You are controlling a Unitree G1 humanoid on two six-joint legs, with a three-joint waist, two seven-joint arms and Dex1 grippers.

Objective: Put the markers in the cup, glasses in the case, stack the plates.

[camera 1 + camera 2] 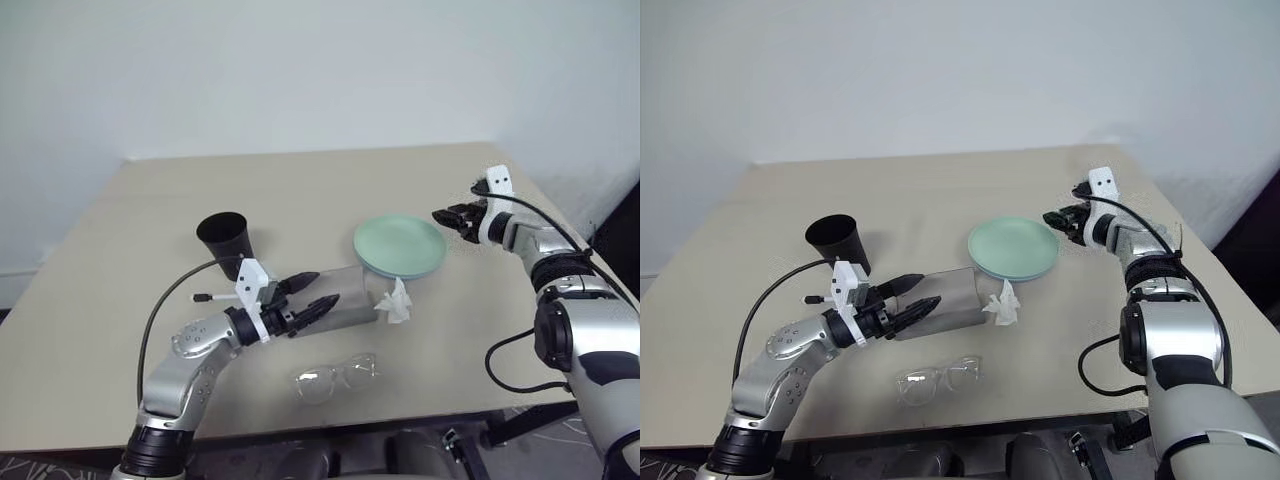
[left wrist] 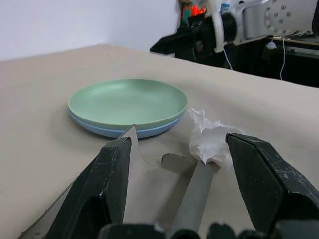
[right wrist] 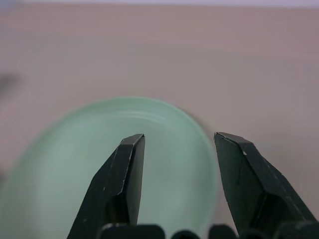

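Head views: on the table, the mint plate sits stacked on the blue plate. The right gripper hovers just beside the mint plate's right rim, jaws apart, empty. The case lies near the plate, on its front-left side, with a white scrap touching its right end. The left gripper hangs at the case's left end, jaws apart, holding nothing. The cup stands upright well left of the plate; one marker lies in front of the cup. The glasses lie in front of the case. No writing is legible.

Left wrist view: the case's open lid shows between spread fingers, the stacked plates beyond.

Right wrist view: parted fingers frame the mint plate.
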